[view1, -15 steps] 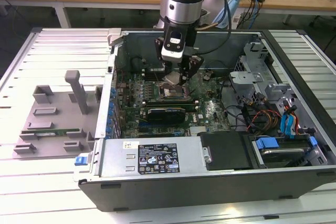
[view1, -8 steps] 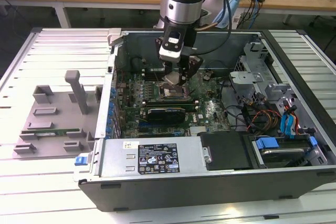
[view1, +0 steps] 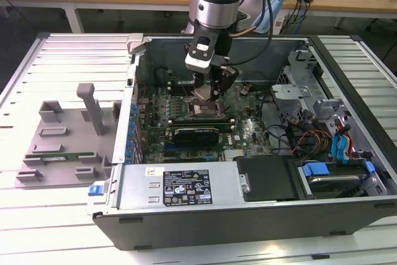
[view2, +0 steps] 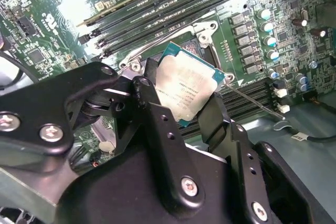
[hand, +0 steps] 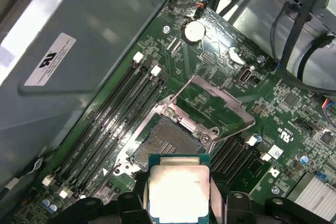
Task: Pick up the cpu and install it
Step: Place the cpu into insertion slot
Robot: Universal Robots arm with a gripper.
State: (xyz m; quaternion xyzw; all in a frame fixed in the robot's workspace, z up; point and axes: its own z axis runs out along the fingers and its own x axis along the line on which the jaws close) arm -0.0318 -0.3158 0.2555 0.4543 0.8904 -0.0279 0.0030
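Open computer case [view1: 347,212] on a slatted table [view1: 62,54], with the arm lowered into it. The cpu [view2: 186,88] is gripped by two opposite edges between the black fingers [view2: 157,114] of the gripper [view2: 184,102], which is closed firmly on it. In both wrist views the silver-grey top plate is turned toward the cameras, and the thin green rim is seen along the free edges. The chip is held in the air close above the motherboard [hand: 294,129] and is touching nothing but the fingers; in the exterior view it appears tilted relative to the board. The socket [hand: 165,148] is seen uncovered just beyond the chip, its contact field exposed and its metal bracket [hand: 215,103] swung back. Rows of memory slots [hand: 113,124] are shown running beside the socket. In the exterior view the gripper is placed over the middle of the board, near the socket. The pick-up is judged complete, since the chip is clear of every surface and secured in the grip, and it is positioned near its destination. The installation is judged not yet done: the chip is not seated in the socket and the bracket is not closed over it. Whether the chip's corners are matched to the socket cannot be told.
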